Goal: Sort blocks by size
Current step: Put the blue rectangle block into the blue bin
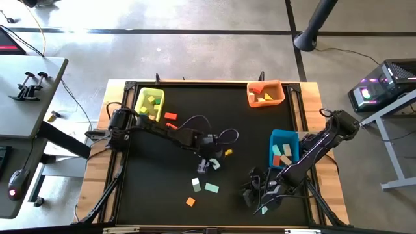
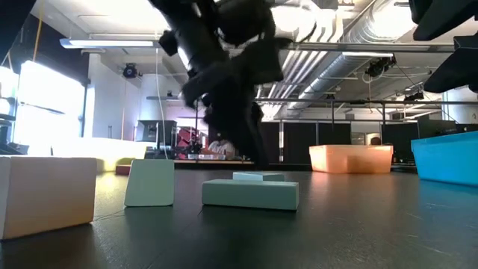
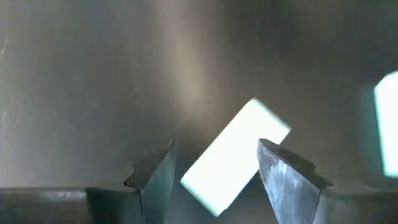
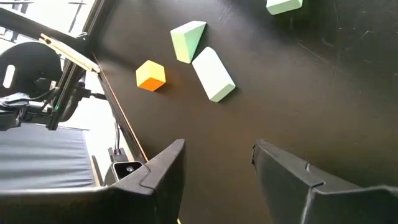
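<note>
Both my grippers hang spread over the black table [image 1: 162, 195], the left gripper [image 3: 214, 171] straddling a pale mint block [image 3: 235, 155], the right gripper [image 4: 217, 168] empty.

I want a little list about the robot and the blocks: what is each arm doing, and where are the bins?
left gripper: mid-table, open, pale block lying between its jaws
right gripper: low over the table's near right, open, empty
loose blocks: mint bar, orange cube
yellow bin: far left, blocks inside
orange bin: far right, blocks inside
blue bin: right side, blocks inside
</note>
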Controlling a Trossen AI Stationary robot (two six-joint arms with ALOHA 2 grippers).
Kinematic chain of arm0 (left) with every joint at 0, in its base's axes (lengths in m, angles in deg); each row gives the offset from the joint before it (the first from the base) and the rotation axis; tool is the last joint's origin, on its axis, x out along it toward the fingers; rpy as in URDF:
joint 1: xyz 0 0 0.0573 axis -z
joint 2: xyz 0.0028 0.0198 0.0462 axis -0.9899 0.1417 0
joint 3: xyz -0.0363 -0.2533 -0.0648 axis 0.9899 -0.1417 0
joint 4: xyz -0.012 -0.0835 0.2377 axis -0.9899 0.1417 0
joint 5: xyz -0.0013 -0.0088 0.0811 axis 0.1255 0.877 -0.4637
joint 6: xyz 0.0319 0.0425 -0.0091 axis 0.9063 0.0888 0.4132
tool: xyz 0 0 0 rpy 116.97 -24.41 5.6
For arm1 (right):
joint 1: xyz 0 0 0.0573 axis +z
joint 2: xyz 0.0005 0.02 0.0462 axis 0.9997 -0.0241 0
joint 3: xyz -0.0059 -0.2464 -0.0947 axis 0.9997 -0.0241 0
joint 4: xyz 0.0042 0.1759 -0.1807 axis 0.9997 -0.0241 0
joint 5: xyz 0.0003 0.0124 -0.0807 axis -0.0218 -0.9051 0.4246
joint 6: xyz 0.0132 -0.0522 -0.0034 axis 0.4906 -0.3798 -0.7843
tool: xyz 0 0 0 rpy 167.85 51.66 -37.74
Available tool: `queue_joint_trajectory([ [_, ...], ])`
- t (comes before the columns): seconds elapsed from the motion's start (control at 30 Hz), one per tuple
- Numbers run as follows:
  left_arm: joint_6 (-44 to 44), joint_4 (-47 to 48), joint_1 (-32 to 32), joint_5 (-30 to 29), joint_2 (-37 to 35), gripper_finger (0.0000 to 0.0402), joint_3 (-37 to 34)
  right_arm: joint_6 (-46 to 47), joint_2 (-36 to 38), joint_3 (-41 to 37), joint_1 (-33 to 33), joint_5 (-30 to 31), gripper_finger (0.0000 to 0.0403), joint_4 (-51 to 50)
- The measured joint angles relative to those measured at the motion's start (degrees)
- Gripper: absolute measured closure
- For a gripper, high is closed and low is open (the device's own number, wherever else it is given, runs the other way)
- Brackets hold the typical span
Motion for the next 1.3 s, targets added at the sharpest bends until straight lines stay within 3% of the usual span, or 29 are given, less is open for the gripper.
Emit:
queue_joint_trajectory([
  [0.13,9.16,-1.08,-0.16,0.30,-0.25,0.0187,-3.06,0.04,0.00,0.00,0.00,0.00,0.0222,0.54],
  [0.23,10.98,-2.24,0.42,-0.41,-0.31,0.0187,-5.00,0.04,0.00,0.00,0.00,0.00,0.0222,0.76],
  [0.57,3.28,-3.82,1.41,-0.51,-0.08,0.0198,-5.85,-0.11,0.00,0.00,-1.06,0.48,0.0222,0.81],
  [0.83,-15.01,-9.08,1.50,-0.06,0.21,0.0235,-5.96,-1.63,0.00,0.00,-2.16,-0.13,0.0222,0.70],
  [1.03,-35.58,-12.13,1.55,-0.08,0.21,0.0228,-5.96,-1.66,0.00,0.00,-2.16,-0.20,0.0222,0.68],
  [1.3,-47.92,-14.64,2.02,-6.18,0.14,0.0216,-5.94,-1.66,0.00,0.00,-2.16,-0.22,0.0222,0.00],
])
